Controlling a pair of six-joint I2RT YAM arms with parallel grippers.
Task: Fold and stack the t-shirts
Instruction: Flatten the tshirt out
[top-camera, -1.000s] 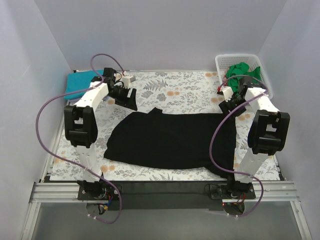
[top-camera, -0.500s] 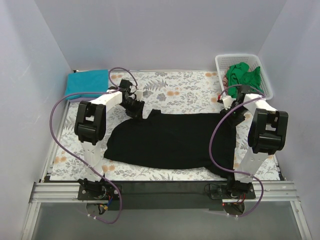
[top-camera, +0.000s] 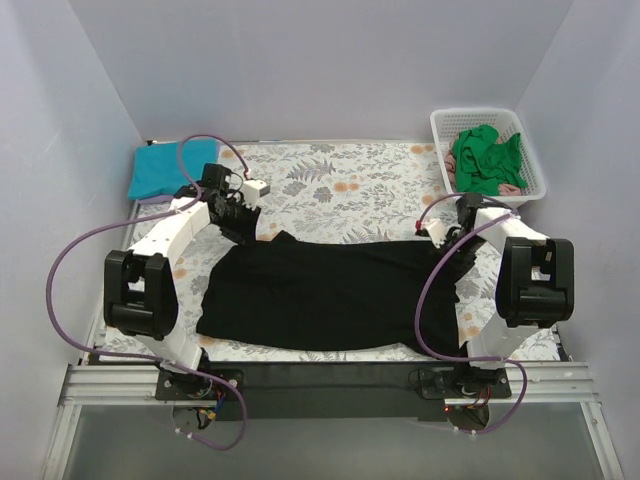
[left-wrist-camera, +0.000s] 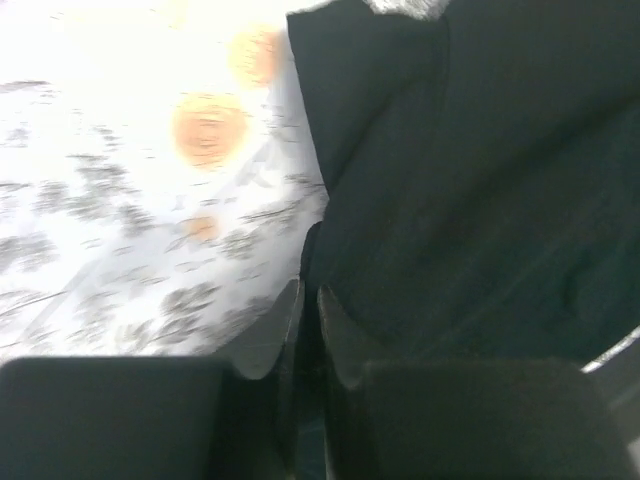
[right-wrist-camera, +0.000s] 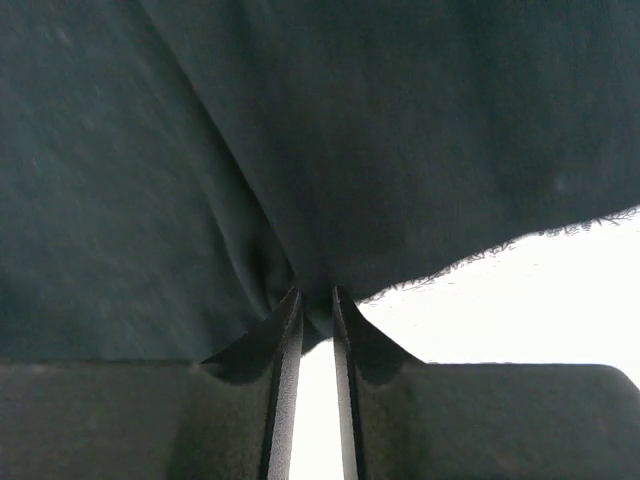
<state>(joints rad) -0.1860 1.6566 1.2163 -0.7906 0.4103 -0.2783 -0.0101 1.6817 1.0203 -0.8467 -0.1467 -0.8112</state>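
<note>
A large black cloth t-shirt (top-camera: 330, 295) lies spread across the near part of the counter's floral fern-print cover (top-camera: 370, 190). At its far edge the left gripper (left-wrist-camera: 308, 295) is pressed together on the cloth near the left corner, and the right gripper (right-wrist-camera: 315, 295) pinches a bunched fold at the right end. Beyond them, a folded teal cloth t-shirt (top-camera: 165, 168) sits in the far left corner, and green cloth t-shirts (top-camera: 485, 158) are heaped in a white lattice plastic basket (top-camera: 478, 112) at the far right.
</note>
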